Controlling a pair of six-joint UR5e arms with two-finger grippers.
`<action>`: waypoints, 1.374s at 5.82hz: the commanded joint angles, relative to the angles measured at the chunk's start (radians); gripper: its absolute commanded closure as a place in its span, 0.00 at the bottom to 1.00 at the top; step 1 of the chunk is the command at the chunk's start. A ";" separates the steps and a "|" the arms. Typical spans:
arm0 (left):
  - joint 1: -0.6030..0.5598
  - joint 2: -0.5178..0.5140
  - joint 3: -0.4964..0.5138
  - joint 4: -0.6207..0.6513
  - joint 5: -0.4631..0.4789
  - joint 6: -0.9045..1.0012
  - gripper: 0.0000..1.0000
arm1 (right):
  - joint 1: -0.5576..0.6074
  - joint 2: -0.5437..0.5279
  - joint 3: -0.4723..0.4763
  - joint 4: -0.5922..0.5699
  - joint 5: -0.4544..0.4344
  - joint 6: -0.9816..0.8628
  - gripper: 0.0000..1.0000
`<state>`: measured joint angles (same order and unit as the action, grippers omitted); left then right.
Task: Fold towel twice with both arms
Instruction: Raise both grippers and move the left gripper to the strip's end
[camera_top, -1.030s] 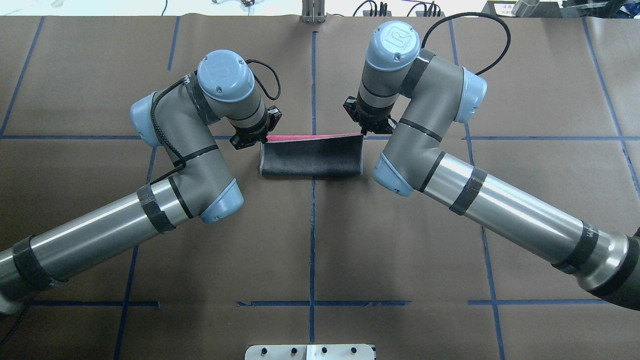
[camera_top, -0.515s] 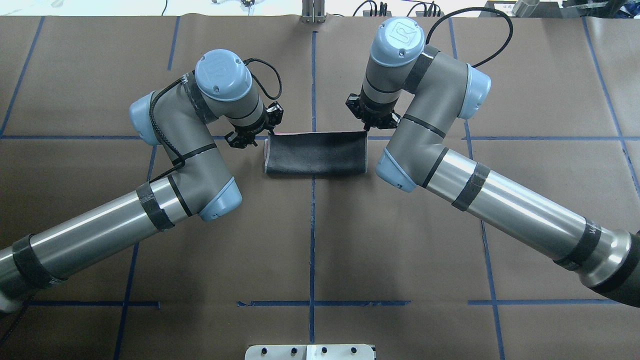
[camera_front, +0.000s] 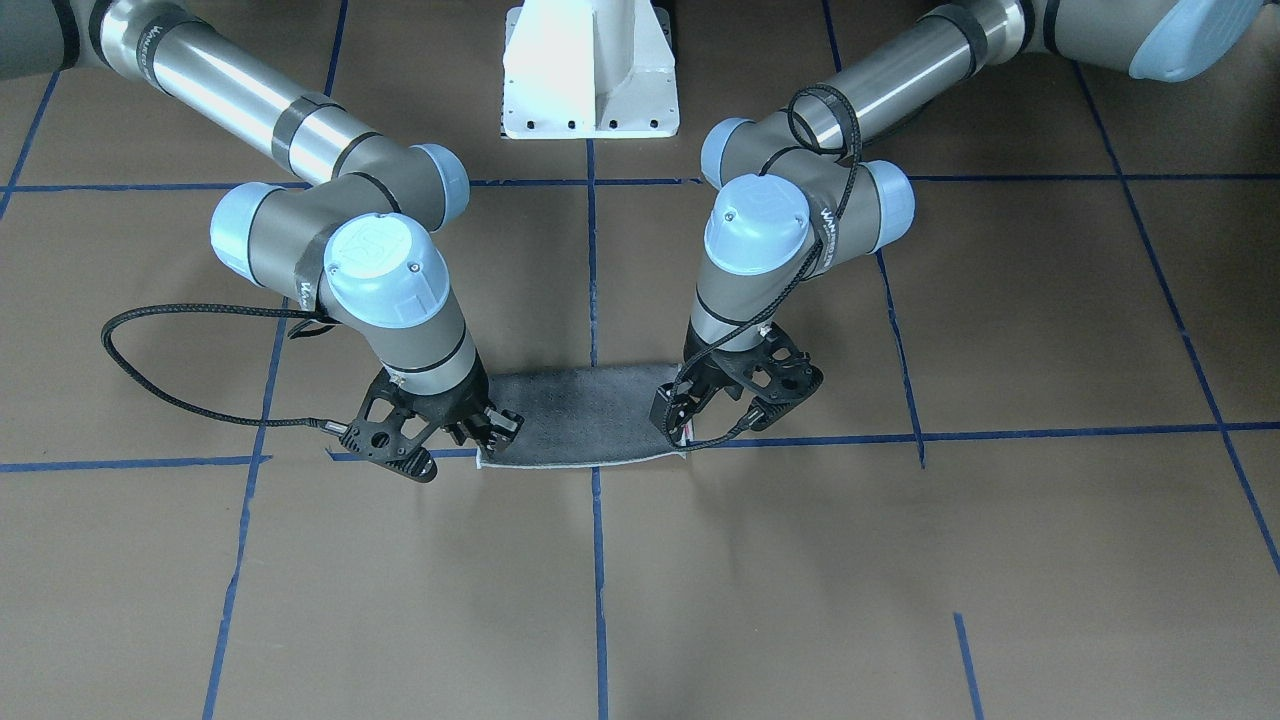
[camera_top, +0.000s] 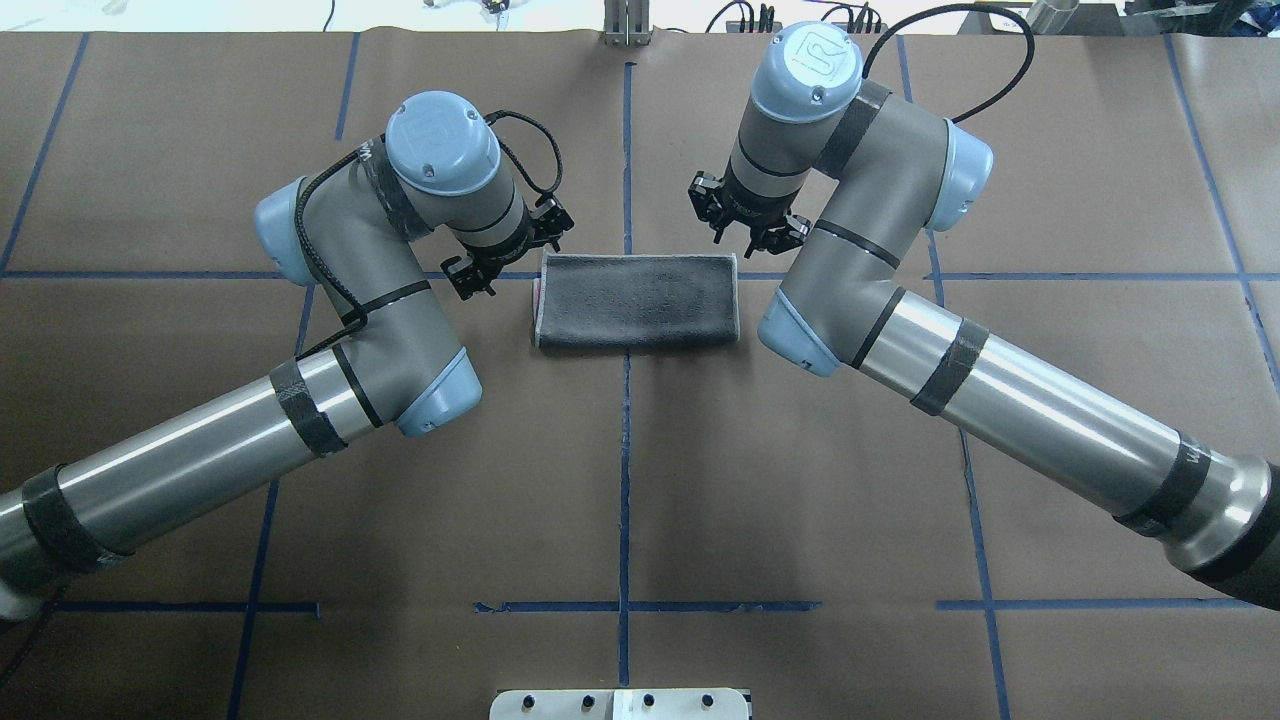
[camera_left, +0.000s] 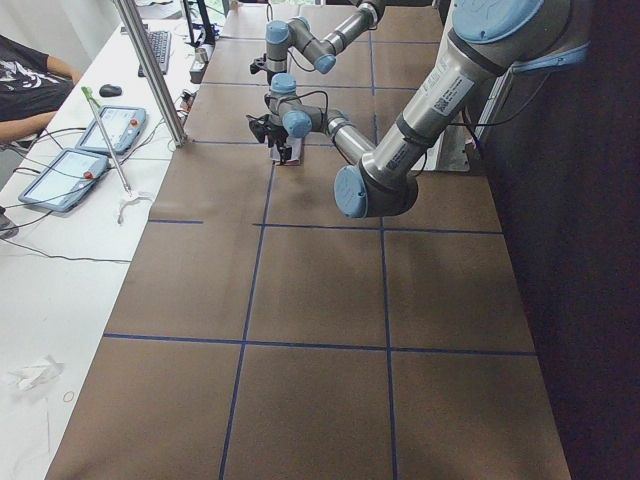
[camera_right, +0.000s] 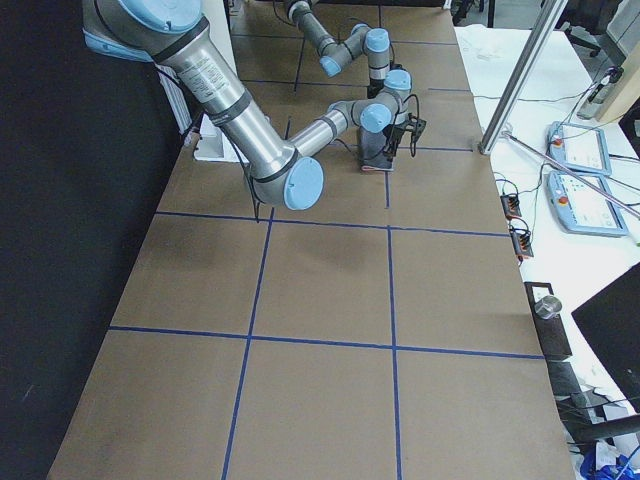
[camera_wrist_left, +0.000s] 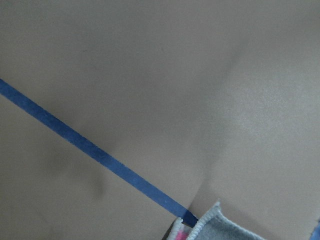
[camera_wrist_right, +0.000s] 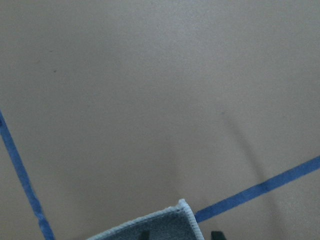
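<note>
My left claw (camera_top: 512, 252) stands with its fingers spread apart and grips nothing. My right claw (camera_top: 748, 224) is only partly open and is also empty. The towel (camera_top: 637, 301) lies flat on the table (camera_top: 800, 480) between my 2 claws. It is folded into a long rectangle with the grey face up and its pale stitched border along the edges.

Its 2 short ends point toward my claws. The left end is just beside my left claw, on that claw's inner side. The right end is just beside my right claw, also on the inner side. Both claws sit at the towel's corners on the side away from my base.

In the front-facing view, my right claw (camera_front: 445, 432) overlaps the towel's corner, and I cannot tell whether it touches the cloth. My left claw (camera_front: 735, 400) is at the opposite corner.

Below my left wrist camera, a sliver of pink shows under the grey corner. A strip of blue tape (camera_wrist_left: 90, 147) runs up to that corner.
</note>
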<state>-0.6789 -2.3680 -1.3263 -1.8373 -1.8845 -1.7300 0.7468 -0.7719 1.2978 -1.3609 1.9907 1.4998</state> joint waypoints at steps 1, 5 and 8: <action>-0.034 0.007 -0.005 0.000 -0.075 0.024 0.00 | 0.006 -0.026 0.001 0.014 -0.009 -0.004 0.00; -0.076 0.136 -0.155 0.000 -0.202 0.170 0.00 | 0.100 -0.237 0.220 -0.062 0.023 -0.197 0.00; -0.003 0.158 -0.197 -0.003 -0.189 0.158 0.00 | 0.100 -0.366 0.400 -0.090 0.046 -0.197 0.00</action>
<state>-0.7155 -2.2045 -1.5296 -1.8395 -2.0802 -1.5647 0.8474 -1.1128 1.6636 -1.4486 2.0354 1.3023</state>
